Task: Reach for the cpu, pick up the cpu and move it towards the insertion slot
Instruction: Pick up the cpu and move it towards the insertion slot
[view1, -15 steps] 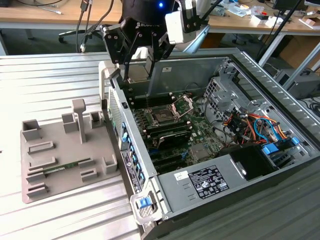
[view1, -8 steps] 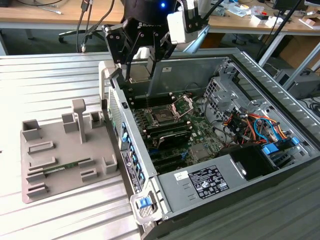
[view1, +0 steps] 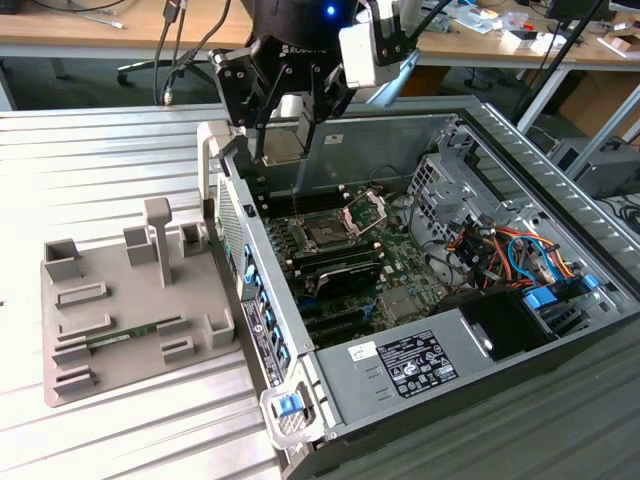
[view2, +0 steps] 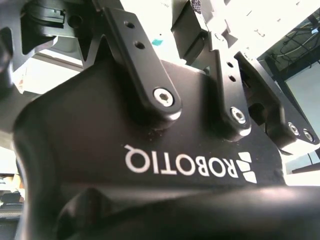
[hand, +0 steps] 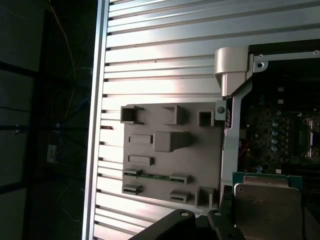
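Note:
In the exterior view my gripper (view1: 284, 122) hangs over the far left corner of the open computer case and is shut on the cpu (view1: 283, 143), a small silvery square plate held well above the board. The first wrist view shows the cpu (hand: 267, 202) close up, with a pale metal top and a green rim, beside my black finger links (hand: 187, 222). The insertion slot (view1: 325, 233), a square socket with a dark centre, lies on the motherboard below and to the exterior view's right of the gripper. Its silver hinged frame (view1: 366, 211) stands raised.
A grey fixture tray (view1: 130, 300) lies on the ribbed metal table at the exterior view's left, with a green memory stick (view1: 125, 336) in it. The case wall (view1: 225, 190) stands between tray and board. A power supply (view1: 420, 362) and coloured cables (view1: 510, 250) occupy the case's right.

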